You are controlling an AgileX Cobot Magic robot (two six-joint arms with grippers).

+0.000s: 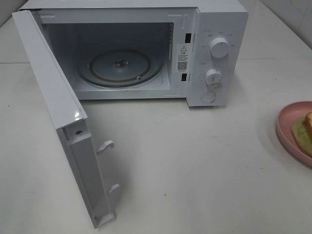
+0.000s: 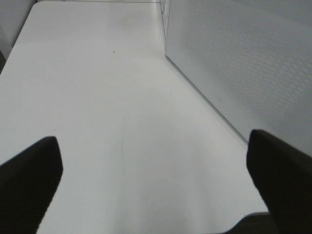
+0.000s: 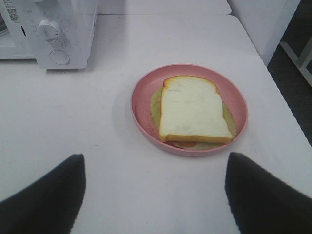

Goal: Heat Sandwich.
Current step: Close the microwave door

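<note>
The microwave [image 1: 131, 53] stood with its door [image 1: 58, 122] swung wide and the turntable [image 1: 119, 68] bare, so loading was the step in hand. The sandwich [image 3: 195, 109] lay on the pink plate [image 3: 141, 105] at the desk's [image 1: 195, 165] three o'clock edge. Both the left tool [image 2: 156, 180] and right tool [image 3: 153, 195] hung spread apart, holding nothing. Next, the right tool would need to grasp the plate's rim.

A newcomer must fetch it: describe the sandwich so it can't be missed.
Find the white microwave with its door open; to its right on the table lies a round pink plate. The sandwich lies on it: white bread, orange crust, green filling poking out.
</note>
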